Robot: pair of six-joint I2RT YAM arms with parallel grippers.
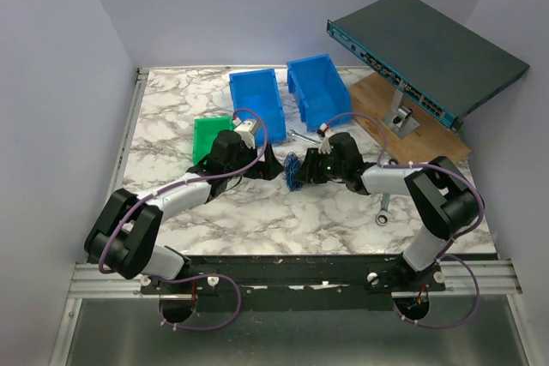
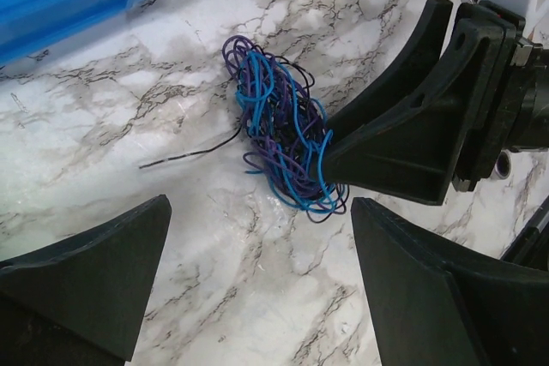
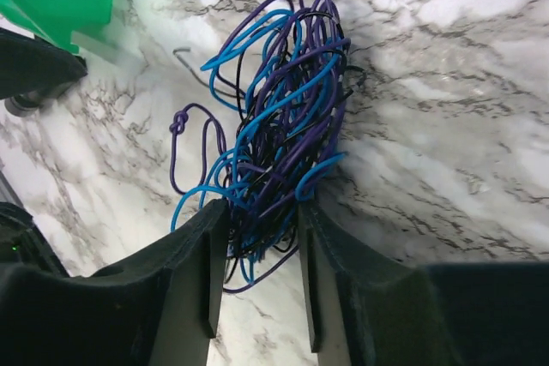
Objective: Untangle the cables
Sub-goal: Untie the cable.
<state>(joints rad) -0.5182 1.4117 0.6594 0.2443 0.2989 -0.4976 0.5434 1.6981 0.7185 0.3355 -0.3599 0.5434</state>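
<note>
Because the cables point(image 1: 294, 169) are hair-thin, limp and nearly weightless, I judge they will drag as one clump and knot tighter if yanked; the blue, purple and black tangle lies in the middle of the bench point(image 1: 257, 212), well apart from every edge, between the two arms; the right fingers point(image 3: 206, 246) are closed partway on one end of it, strands packing the gap; the left fingers point(image 2: 120, 246) stand wide apart, holding nothing, just beside the clump; the best hold looks like the loose black strand point(image 2: 184, 156) trailing out, pulled gently.

left gripper point(image 2: 262, 212): jaws wide apart | right gripper point(image 3: 260, 212): jaws narrow, facing it
</note>
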